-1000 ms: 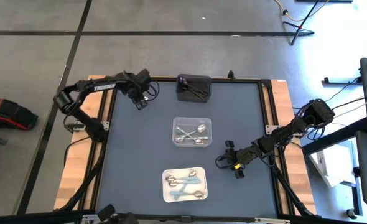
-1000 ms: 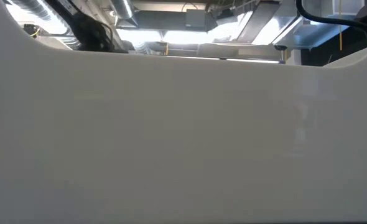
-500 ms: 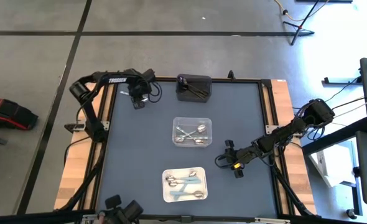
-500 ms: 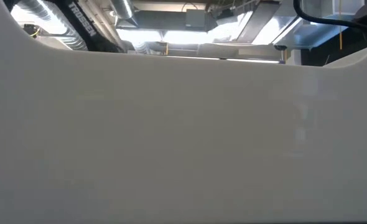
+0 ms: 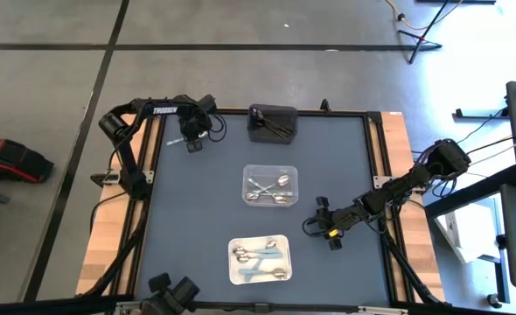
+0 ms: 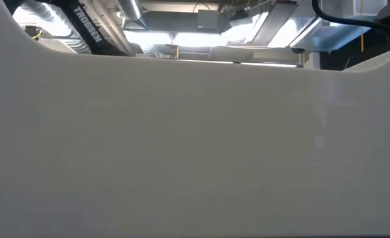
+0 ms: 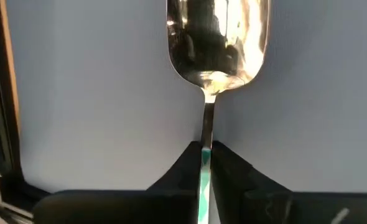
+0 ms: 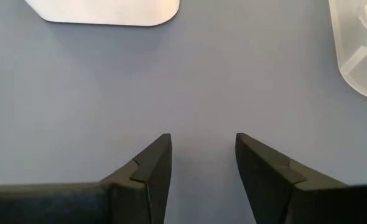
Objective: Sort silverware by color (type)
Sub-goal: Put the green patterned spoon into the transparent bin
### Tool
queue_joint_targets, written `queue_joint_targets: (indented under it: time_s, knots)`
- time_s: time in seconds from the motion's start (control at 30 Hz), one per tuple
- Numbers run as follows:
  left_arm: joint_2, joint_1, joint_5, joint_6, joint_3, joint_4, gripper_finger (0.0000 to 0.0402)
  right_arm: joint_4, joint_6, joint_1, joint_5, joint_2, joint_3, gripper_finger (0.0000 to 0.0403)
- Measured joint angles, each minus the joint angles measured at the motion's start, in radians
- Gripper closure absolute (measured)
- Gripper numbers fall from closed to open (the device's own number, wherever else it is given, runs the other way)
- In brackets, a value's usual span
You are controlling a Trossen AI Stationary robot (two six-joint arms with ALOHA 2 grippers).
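My left gripper (image 5: pixel 188 140) is at the table's far left corner, shut on a shiny silver spoon (image 7: pixel 218 37), whose bowl sticks out ahead of the fingers above the dark mat. My right gripper (image 5: pixel 314 226) is open and low over bare mat, to the right of the clear tray (image 5: pixel 270 185) and the white tray (image 5: pixel 260 260). Both of these trays hold several spoons lying flat. The black tray (image 5: pixel 272 122) at the far edge holds dark spoons. The white tray's wall (image 6: pixel 195 145) fills the low view. My left gripper pinches the silver spoon's thin handle (image 7: pixel 206 124) between its two shut fingers (image 7: pixel 183 168). The fingers lie along the handle, and the bowl points straight away from them. The handle's rear end runs back between the fingers and out of the wrist view. No part of the spoon visibly rests on the mat.
The table's dark frame and wooden rim (image 5: pixel 144 166) run close beside the left gripper. Bare mat lies left of the trays (image 5: pixel 197 219) and around the right gripper. In the right wrist view a corner of the white tray (image 8: pixel 102 12) and the clear tray's edge (image 8: pixel 357 56) lie ahead.
My left arm has drawn its elbow in toward the table's far edge, while its gripper has stayed near the far left corner, now shut. The trays and their spoons have kept still.
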Motion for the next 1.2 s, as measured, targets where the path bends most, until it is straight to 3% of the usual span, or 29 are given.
queue_joint_targets:
  time_s: [0.33, 0.7, 0.9, 1.03, 1.2]
  knots:
    - [-0.085, -0.128, 0.011, -0.091, 0.06, -0.05, 0.0382, 0.0, 0.004, 0.0, 0.0, 0.0, 0.0, 0.0233]
    - [-0.31, -0.426, 0.047, -0.285, 0.193, 0.02, 0.038, 0.006, 0.043, 0.002, 0.0, 0.0, 0.0, 0.0233]
    - [-0.318, -0.588, 0.12, -0.367, 0.289, 0.145, 0.0379, 0.007, 0.045, 0.002, 0.0, 0.0, 0.0, 0.0233]
    - [-0.304, -0.674, 0.184, -0.369, 0.291, 0.259, 0.0379, 0.007, 0.086, 0.002, 0.026, 0.0, 0.0, 0.0233]
    - [-0.254, -0.756, 0.184, -0.375, 0.291, 0.361, 0.038, 0.007, 0.089, 0.002, 0.026, 0.0, 0.0, 0.0233]
